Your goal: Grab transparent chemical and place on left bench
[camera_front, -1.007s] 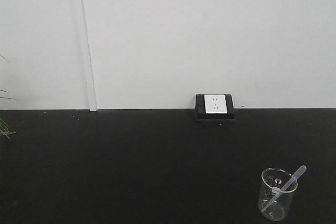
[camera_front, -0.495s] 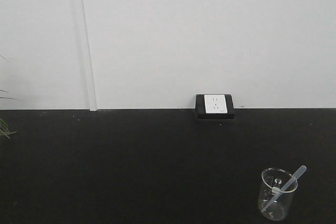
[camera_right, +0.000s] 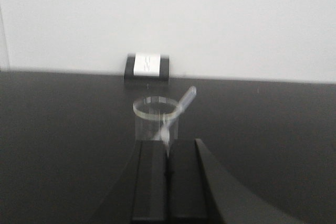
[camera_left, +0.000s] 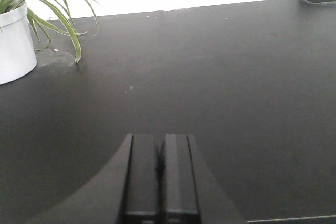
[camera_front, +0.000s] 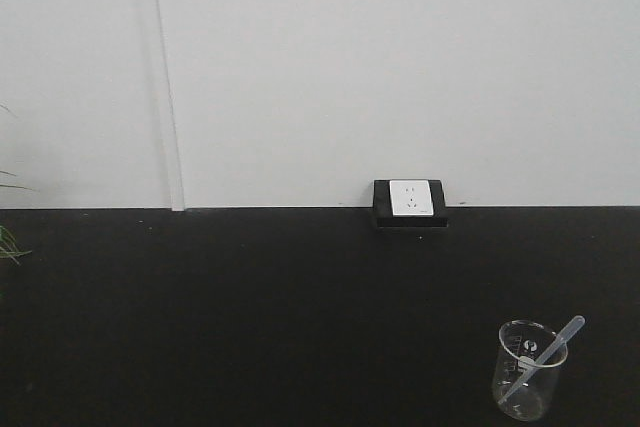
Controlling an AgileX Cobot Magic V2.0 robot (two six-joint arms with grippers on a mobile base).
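The transparent chemical, a clear dropper pipette (camera_front: 548, 351), leans in a clear glass beaker (camera_front: 527, 382) at the lower right of the black worktop, its end sticking out up and to the right. In the right wrist view the pipette (camera_right: 184, 101) and beaker (camera_right: 155, 121) stand just beyond my right gripper (camera_right: 167, 142), which is shut and empty. My left gripper (camera_left: 160, 137) is shut and empty over bare black worktop. The left bench with trays is out of view.
A white wall socket in a black housing (camera_front: 409, 202) sits at the wall, also in the right wrist view (camera_right: 147, 66). A green plant in a white pot (camera_left: 14, 40) stands left of my left gripper. A white wall backs the worktop (camera_front: 250, 307).
The front view is unchanged; the beaker sits in the same place in frame. Nothing has visibly changed.
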